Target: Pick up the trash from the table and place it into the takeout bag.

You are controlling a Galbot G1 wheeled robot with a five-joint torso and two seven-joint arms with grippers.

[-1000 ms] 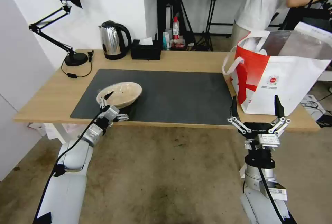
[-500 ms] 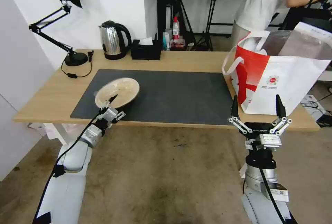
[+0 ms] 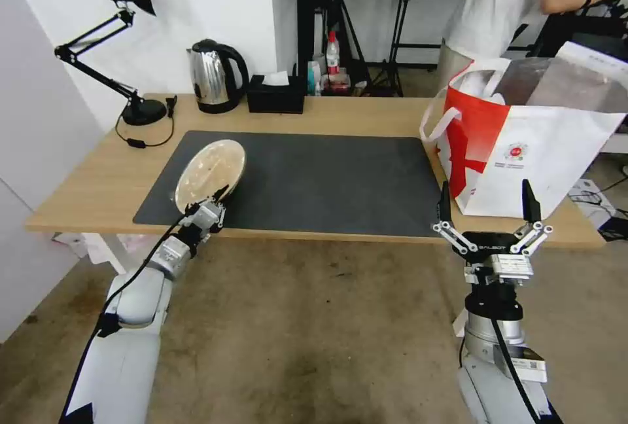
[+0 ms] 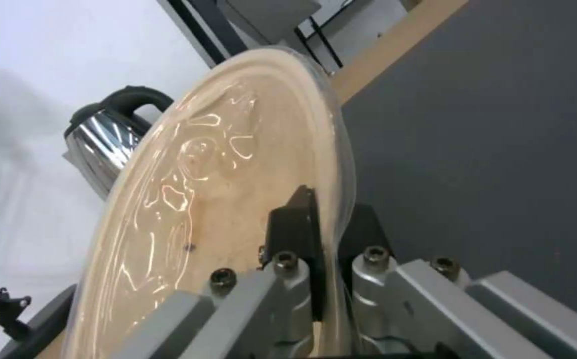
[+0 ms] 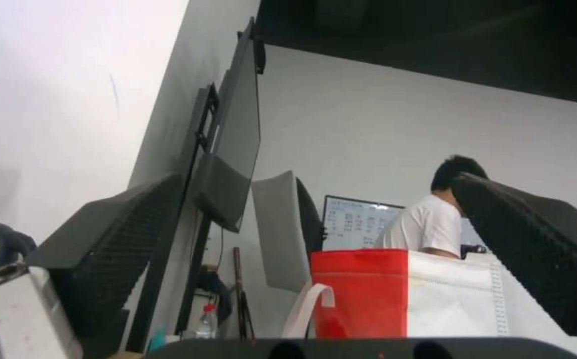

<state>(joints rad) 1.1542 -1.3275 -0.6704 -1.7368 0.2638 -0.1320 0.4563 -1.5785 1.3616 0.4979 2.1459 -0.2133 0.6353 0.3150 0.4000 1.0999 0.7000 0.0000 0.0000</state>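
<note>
**Beige bowl tips up on its rim**

Beige and shallow, the bowl [image 3: 210, 173] stands nearly on edge now, where a second ago it lay almost flat by my open gripper. My left gripper [image 3: 208, 209] is clamped on its near rim, over the mat's [image 3: 340, 175] front-left corner. It is not lifted yet, I judge. The bag [image 3: 523, 142] waits at the table's [image 3: 85, 182] right end; my right gripper [image 3: 487, 205] hangs spread before it.

Shallow beige bowl [image 3: 210, 172] tipped steeply on edge on the mat [image 3: 366, 115].
</note>
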